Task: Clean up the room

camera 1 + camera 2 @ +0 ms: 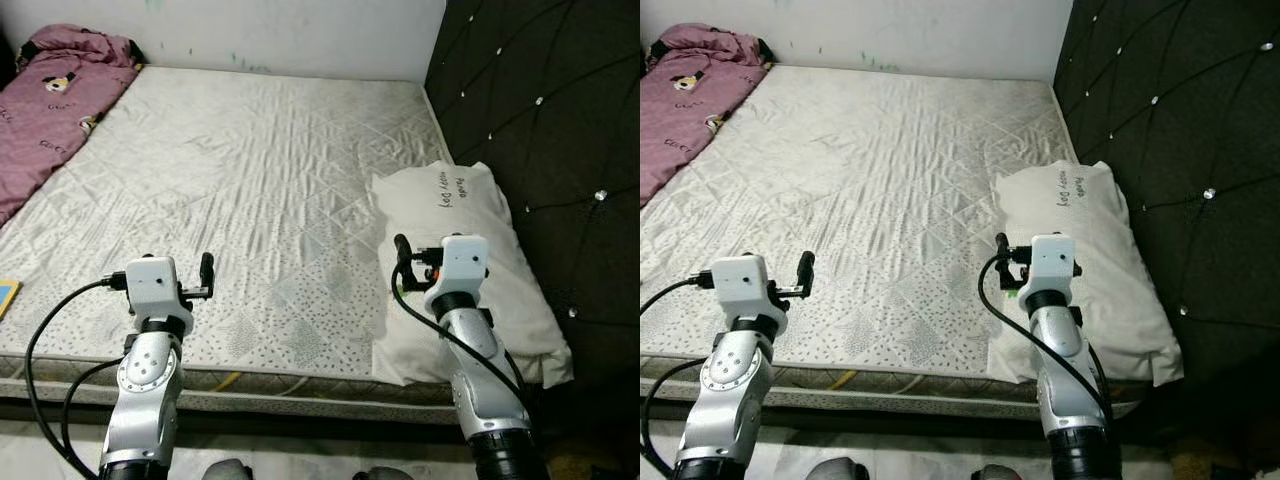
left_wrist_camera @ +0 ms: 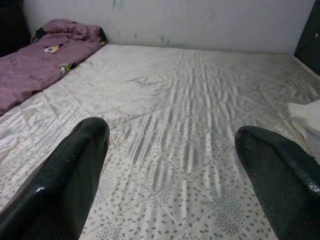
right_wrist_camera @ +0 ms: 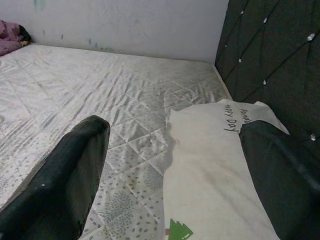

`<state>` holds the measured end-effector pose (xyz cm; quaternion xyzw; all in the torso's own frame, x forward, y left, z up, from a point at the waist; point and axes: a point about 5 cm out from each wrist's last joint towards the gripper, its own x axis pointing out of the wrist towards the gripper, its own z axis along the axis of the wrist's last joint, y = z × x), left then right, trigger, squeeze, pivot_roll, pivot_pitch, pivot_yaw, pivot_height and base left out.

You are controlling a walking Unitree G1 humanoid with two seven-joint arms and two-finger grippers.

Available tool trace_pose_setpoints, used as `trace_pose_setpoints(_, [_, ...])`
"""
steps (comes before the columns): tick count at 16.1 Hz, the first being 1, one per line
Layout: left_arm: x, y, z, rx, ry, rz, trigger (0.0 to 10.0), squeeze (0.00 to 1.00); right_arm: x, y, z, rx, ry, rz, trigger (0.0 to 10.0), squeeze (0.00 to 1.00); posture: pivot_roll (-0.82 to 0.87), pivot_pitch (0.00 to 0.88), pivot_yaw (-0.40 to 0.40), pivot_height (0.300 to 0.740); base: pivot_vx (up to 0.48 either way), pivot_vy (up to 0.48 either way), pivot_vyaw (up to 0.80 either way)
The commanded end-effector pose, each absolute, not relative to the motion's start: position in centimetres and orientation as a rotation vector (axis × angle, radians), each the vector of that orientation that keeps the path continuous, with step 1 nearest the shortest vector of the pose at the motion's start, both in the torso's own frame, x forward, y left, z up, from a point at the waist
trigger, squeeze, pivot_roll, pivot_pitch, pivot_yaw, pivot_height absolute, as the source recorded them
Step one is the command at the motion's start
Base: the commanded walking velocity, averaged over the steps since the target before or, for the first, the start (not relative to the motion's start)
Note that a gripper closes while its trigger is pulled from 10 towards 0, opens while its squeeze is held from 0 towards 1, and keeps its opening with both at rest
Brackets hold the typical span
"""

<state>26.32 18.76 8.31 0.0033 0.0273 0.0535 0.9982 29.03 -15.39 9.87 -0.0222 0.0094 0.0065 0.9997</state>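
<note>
Bed: we stand at the near edge of a mattress [image 1: 250, 170] with a quilted white cover, a pale wall along its far side.
Headboard: a dark padded headboard [image 1: 545, 110] with small shiny studs runs along the right side of the bed.
Pillow: a white pillow [image 1: 470, 270] lies on the right part of the mattress, against the headboard; it has a line of dark handwriting-style print near its far end and a small green tree mark [image 3: 179, 230] near its close edge.
Blanket: a purple blanket [image 1: 50, 100] with small cartoon prints lies bunched along the far left of the mattress, well apart from the pillow.
Yellow-and-blue item: at the left edge, near the mattress's near corner, we see a bit of a flat yellow and blue thing [image 1: 6, 296]; we cannot tell what it is.
Left hand: our left hand [image 2: 172, 165] is raised over the near edge of the mattress, its two black fingers spread wide with nothing between them.
Right hand: our right hand [image 3: 175, 165] is raised above the near end of the pillow, fingers likewise spread apart and empty, one over the mattress and one over the pillow.
</note>
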Motion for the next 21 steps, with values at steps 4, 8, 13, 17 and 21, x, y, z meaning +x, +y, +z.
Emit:
trace_pose_setpoints(4, [26.71,18.86,8.47,0.002,0.059,0.11,10.0,0.0,29.31,-15.47,10.19,-0.042,0.003,0.009,10.0,0.0,0.02,0.0,-0.02,0.74,0.0,0.48,-0.67])
trace_pose_setpoints(8, [26.89,18.77,8.56,0.003,0.058,0.117,10.0,0.0,29.38,-15.53,10.23,-0.042,0.001,0.003,10.0,0.0,0.02,0.0,-0.021,0.74,0.0,0.48,0.0])
trace_pose_setpoints(13, [27.02,18.78,8.61,0.002,0.056,0.121,10.0,0.0,29.89,-15.19,10.85,-0.005,-0.008,-0.007,10.0,0.0,0.02,0.0,-0.019,0.74,0.0,0.48,0.0])
trace_pose_setpoints(17, [27.07,18.79,8.63,0.0,0.059,0.125,10.0,0.0,29.83,-14.97,10.67,-0.004,0.0,-0.001,10.0,0.0,0.03,0.0,-0.02,0.74,0.0,0.48,0.0])
trace_pose_setpoints(21, [27.17,18.69,8.61,-0.004,0.061,0.128,10.0,0.0,29.86,-14.82,10.49,-0.017,0.008,0.007,10.0,0.0,0.03,0.0,-0.02,0.74,0.0,0.48,0.0])
